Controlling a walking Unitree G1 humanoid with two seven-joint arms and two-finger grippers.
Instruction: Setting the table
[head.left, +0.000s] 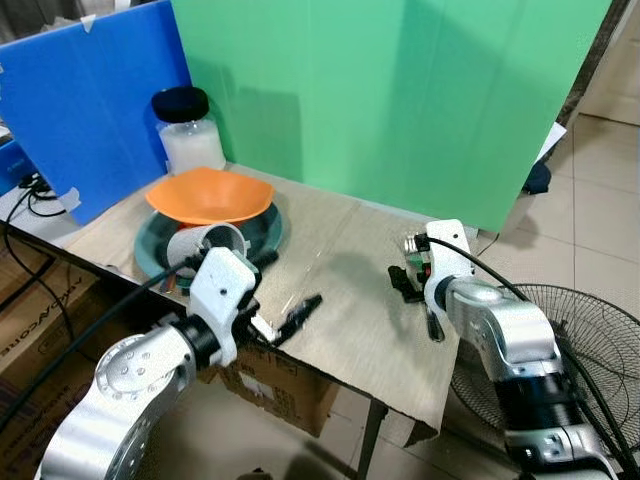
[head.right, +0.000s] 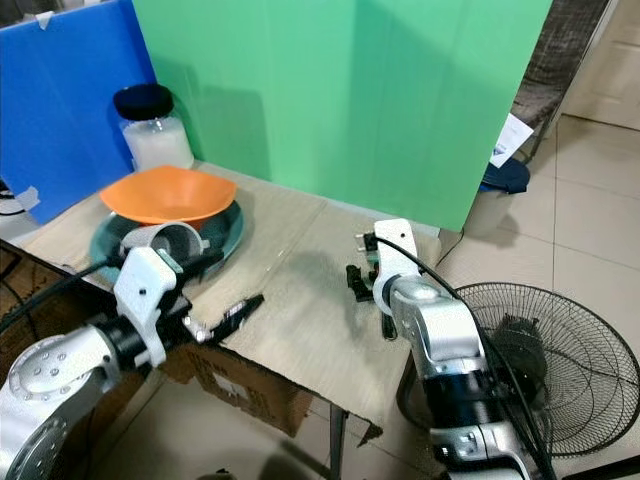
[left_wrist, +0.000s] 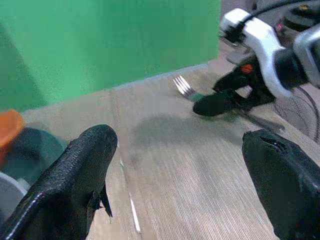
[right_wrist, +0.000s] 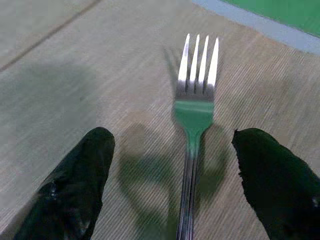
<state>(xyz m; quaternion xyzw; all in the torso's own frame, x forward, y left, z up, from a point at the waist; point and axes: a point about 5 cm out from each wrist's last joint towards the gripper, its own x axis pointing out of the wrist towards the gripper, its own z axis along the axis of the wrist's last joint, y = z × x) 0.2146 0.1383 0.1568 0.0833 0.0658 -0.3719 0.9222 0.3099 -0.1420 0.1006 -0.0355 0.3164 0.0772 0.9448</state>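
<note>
R tool (right_wrist: 172, 187) spread wide over fork (right_wrist: 194, 125) lying on tabletop (head.left: 350, 300); L tool (left_wrist: 185, 185) wide too, bowl (head.left: 210, 193) at 10 o'clock.

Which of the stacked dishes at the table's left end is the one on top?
The orange bowl. It rests on the dark green plate, with a grey cup lying on its side against the plate's front edge.

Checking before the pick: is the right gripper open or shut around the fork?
Open. In the right wrist view the right gripper has its fingers spread either side of the fork, which lies flat on the table, ungripped.
</note>
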